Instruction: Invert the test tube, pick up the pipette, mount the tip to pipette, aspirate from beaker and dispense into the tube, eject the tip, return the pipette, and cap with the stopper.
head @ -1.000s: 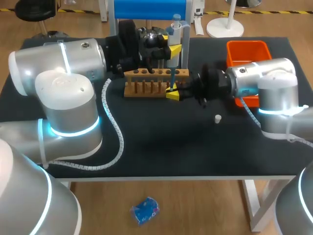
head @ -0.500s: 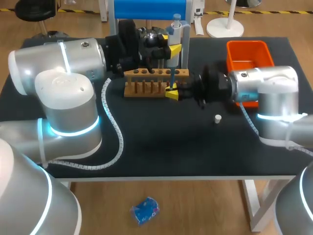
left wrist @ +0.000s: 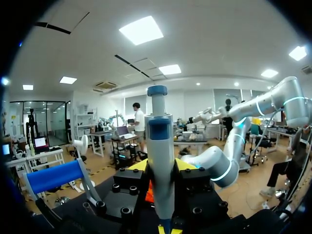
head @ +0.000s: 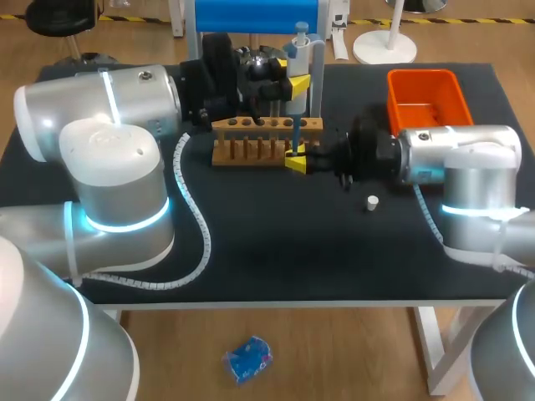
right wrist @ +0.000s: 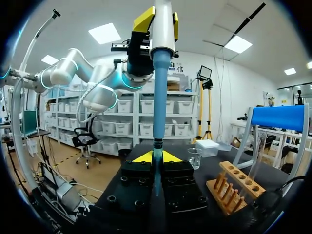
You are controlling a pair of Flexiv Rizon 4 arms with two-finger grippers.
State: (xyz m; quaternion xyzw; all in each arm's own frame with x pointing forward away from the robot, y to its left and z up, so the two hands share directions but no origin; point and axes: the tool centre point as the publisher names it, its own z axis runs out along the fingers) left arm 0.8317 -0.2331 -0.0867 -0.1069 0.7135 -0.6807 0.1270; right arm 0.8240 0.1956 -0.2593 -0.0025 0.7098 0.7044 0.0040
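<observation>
Left arm (head: pixel 109 167): comes in from the left and reaches past the table (head: pixel 276 242) middle to the back. A white coiled cable (head: pixel 201 225) trails from it over the black top.
Left gripper (head: pixel 292 73): above the rack's right end, fingers pinching the pipette body from two sides.
Pipette (left wrist: pixel 160 146): upright, white-grey body with a blue plunger cap on top. Its blue shaft runs down toward the right gripper.
Blue-topped frame (head: pixel 255 15): at the table's back edge, behind the left gripper. Its right post stands just beside the pipette.
Test tube rack (head: pixel 251 127): wooden, a row of holes along the top, lying crosswise in front of the left gripper.
Beaker (right wrist: pixel 195 157): clear, near the rack's end. In the head view the left gripper's black body blocks it.
Right gripper (head: pixel 295 159): at the rack's right front corner, directly below the pipette, fingers pressed together on the pipette tip.
Pipette tip (right wrist: pixel 156 165): thin and clear, in line under the blue shaft.
Stopper (head: pixel 372 201): small, white, alone on the table, in front of the right arm's wrist.
Orange bin (head: pixel 424 74): back right. Its near side is covered by the right arm (head: pixel 468 167).
</observation>
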